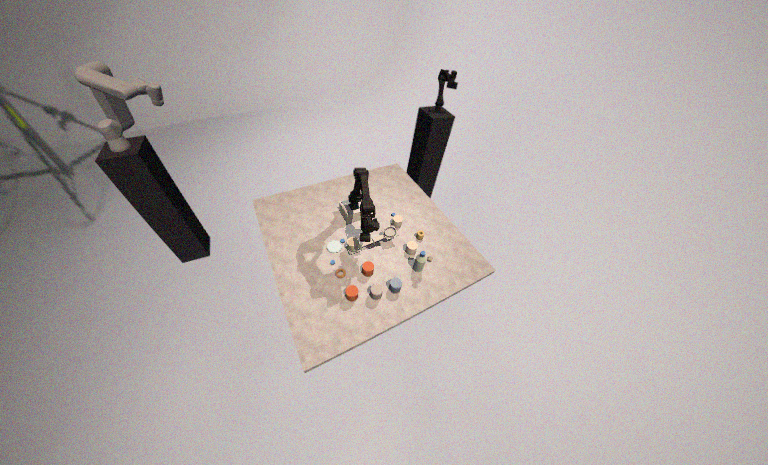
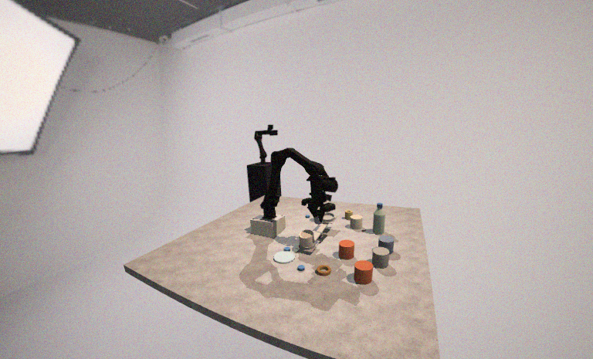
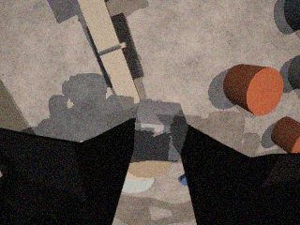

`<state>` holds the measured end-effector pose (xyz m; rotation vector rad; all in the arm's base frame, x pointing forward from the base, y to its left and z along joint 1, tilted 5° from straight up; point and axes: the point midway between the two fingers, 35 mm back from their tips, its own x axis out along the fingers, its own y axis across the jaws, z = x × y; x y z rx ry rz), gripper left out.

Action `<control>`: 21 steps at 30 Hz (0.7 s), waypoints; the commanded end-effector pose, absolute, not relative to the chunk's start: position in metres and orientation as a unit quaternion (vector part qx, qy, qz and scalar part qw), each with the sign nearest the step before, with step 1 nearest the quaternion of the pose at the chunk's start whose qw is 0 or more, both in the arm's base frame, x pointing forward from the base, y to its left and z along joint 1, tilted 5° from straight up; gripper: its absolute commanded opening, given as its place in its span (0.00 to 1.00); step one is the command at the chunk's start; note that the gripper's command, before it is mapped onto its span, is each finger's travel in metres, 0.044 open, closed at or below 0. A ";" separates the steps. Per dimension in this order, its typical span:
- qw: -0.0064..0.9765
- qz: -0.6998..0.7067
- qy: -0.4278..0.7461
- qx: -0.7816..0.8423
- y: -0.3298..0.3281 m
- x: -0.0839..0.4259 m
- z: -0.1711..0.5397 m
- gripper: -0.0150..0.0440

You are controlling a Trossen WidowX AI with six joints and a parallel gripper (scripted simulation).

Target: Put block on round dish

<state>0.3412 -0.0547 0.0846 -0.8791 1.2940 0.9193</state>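
My gripper (image 1: 365,239) (image 2: 320,220) (image 3: 157,127) is shut on a grey block (image 3: 157,146) and holds it above the balance (image 1: 372,241) (image 2: 321,228) (image 3: 111,61). One tan cup (image 1: 351,245) (image 2: 305,240) (image 3: 150,169) stands on the balance's end closer to the dish. The ring-shaped holder (image 1: 390,232) at the other end bears no cup. The round pale dish (image 1: 334,247) (image 2: 284,257) (image 3: 140,186) lies on the table beside the cup's end, with nothing on it. Two more tan cylinders (image 1: 397,221) (image 1: 411,248) stand on the table; which of them is the second cup I cannot tell.
Red cylinders (image 1: 368,268) (image 1: 351,292), a grey one (image 2: 380,257) and a blue one (image 2: 386,244) stand toward the front. A green bottle (image 1: 419,261) (image 2: 379,221) stands to the right. An orange ring (image 2: 323,268) and small blue pieces (image 2: 286,248) (image 2: 300,267) lie near the dish.
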 end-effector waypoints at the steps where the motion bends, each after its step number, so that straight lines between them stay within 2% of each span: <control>1: 0.614 0.397 0.567 -0.379 -0.081 0.335 0.073 0.25; 21: 0.596 0.411 0.572 -0.386 -0.197 0.273 0.027 0.25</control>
